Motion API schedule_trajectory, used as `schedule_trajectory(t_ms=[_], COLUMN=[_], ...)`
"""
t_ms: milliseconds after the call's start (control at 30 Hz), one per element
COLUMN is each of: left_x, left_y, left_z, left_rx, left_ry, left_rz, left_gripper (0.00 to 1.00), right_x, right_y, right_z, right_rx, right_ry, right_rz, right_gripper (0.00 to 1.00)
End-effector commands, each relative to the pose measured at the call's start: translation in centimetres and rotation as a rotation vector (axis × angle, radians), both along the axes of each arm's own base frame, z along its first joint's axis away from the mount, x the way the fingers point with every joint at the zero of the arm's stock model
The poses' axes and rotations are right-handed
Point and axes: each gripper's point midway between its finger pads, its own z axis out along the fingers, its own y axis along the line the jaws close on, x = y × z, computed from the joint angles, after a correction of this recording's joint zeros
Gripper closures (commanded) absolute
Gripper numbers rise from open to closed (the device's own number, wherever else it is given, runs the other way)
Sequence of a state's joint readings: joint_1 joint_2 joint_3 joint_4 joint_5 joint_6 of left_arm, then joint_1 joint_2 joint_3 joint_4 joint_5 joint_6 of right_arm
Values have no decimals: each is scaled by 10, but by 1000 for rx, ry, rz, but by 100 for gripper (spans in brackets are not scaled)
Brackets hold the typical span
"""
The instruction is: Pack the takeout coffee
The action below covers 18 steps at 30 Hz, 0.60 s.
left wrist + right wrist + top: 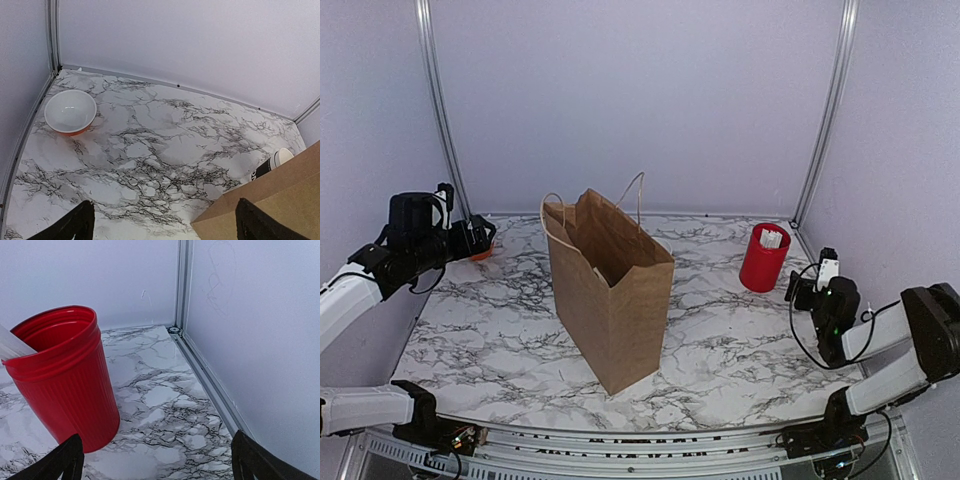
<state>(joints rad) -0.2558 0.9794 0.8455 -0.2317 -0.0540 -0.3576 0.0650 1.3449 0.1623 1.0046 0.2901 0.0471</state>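
Your takeout coffee point(270, 166) sits on the marble bench point(150, 150) on the far side of the brown paper bag point(610, 285), just beside it (from above, the bag hides it). Its top shows white, and you cannot tell whether a lid is on. Your left pincer point(162, 227) hangs wide open and empty at the far left, near the orange bowl point(70, 111). Your right pincer point(160, 467) is open and empty too, close beside the red cup point(60, 380) at the far right.

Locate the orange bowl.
The bowl sits in the far left corner of the table, clearest in the left wrist view. In the top view the left claw hides most of it, left of the paper bag.
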Motion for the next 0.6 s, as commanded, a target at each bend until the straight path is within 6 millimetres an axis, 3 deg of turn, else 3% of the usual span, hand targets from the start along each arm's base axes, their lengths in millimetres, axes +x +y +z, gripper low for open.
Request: schedule_trajectory(t_ms=[0,333,467,567], left_x=[4,13,15,14], left_y=[4,31,41,52], left_z=[-3,-27,-40,-47], left_rx=[-6,85,127,150], left_ry=[-14,-37,-69,-96], left_rz=[29,169,211,273], left_gripper=[1,1,1,1], right_x=[26,49,46,33], right_y=[9,23,20,14], right_z=[32,23,28,21], right_rx=[-17,-80,-103,-114], right_ry=[-91,-24,-56,-118], right_rz=[58,146,128,105], right_gripper=[0,0,0,0])
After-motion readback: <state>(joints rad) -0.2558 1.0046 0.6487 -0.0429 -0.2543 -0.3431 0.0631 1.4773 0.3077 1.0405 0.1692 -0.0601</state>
